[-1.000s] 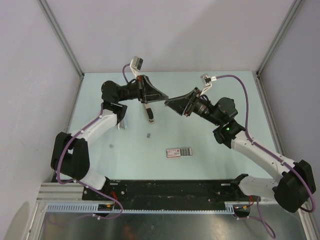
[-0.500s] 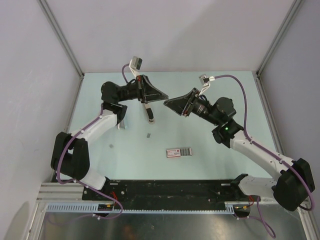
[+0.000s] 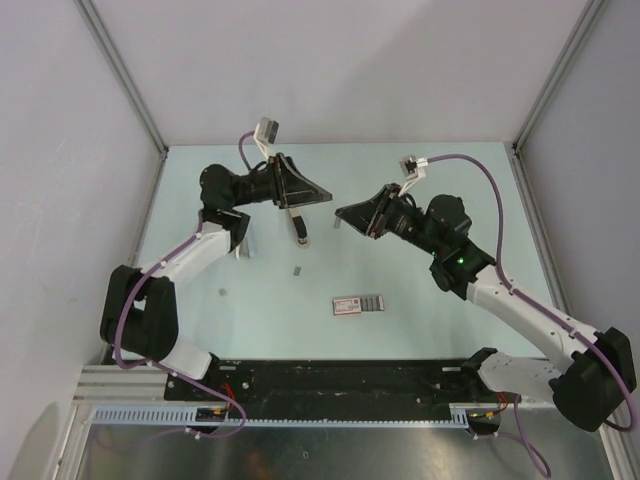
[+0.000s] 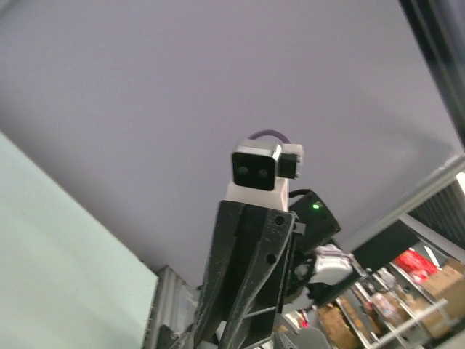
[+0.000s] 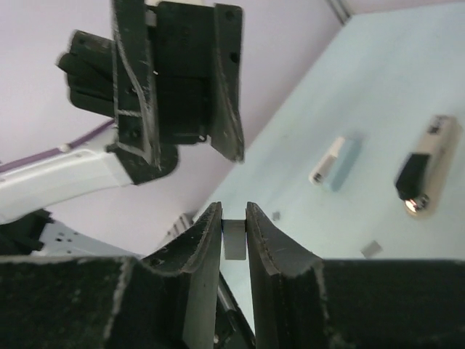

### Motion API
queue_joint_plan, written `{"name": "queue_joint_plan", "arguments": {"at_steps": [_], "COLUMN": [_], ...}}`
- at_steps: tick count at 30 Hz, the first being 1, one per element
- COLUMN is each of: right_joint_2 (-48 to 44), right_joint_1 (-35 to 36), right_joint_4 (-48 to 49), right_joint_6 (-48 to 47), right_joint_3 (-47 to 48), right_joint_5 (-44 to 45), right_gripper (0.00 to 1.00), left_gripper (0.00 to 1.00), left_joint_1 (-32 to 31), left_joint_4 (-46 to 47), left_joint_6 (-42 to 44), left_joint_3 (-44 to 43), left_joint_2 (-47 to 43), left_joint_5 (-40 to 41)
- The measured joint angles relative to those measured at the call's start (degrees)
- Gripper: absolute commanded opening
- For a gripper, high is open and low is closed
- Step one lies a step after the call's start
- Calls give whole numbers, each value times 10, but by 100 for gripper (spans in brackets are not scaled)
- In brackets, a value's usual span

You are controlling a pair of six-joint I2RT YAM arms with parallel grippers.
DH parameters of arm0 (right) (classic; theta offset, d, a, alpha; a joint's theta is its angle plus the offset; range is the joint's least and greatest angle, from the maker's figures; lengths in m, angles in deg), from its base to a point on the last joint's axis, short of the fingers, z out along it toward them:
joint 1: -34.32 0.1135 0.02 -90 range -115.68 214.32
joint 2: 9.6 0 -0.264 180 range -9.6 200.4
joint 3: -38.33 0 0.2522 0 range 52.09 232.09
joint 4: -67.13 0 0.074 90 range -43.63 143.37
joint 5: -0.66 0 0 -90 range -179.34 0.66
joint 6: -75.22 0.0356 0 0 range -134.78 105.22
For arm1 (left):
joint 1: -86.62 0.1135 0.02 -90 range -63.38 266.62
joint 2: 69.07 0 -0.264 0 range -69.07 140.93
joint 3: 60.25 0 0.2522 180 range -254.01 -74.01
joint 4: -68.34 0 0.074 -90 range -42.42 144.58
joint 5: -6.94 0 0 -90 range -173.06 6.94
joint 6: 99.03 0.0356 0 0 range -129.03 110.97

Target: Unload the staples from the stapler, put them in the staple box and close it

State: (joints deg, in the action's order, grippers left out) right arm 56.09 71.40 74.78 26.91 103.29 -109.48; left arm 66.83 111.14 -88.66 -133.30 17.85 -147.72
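Right jaws clamped on short pale-grey staple strip (image 5: 234,241); left jaws: cannot tell.
Hazard: narrow pinch; strip may slip down to pale-green surface (image 5: 407,73).

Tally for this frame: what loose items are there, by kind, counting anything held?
Small dark stapler with a silvery-white metal part: 1
Red-and-white rectangular box: 1
Grey metal staple strips: 4 (one bunch beside the box, two loose, one in the right gripper)
White and pale-blue block: 1
Total: 7
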Motion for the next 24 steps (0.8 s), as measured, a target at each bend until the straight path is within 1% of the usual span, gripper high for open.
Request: {"name": "queue_joint_plan", "arguments": {"at_steps": [3,8,12,19,24], "right_joint_2": [-14,-20,-13,37,87], "right_joint_1": [0,1,8,38,87], "right_joint_4": [-66,-163,-231,-351,-418], "right_joint_6": [-20,-43,-53,-64,-64], "right_joint_3": [0,0,0,1,1], "right_joint_5": [22,45,63,139,203], "right_gripper": [23,22,21,20,20], "left_gripper": [51,51,50,49,48], "left_joint_1": [19,37,37,37,37], "left_joint_4": [-48,-203,-339,-534,-630], "left_joint_6": [45,174,299,521,652], "left_joint_3": [15,17,14,13,16], "left_joint_2": [-12,-45,-64,-70,-71], "left_joint_5": [0,18,52,121,179]}}
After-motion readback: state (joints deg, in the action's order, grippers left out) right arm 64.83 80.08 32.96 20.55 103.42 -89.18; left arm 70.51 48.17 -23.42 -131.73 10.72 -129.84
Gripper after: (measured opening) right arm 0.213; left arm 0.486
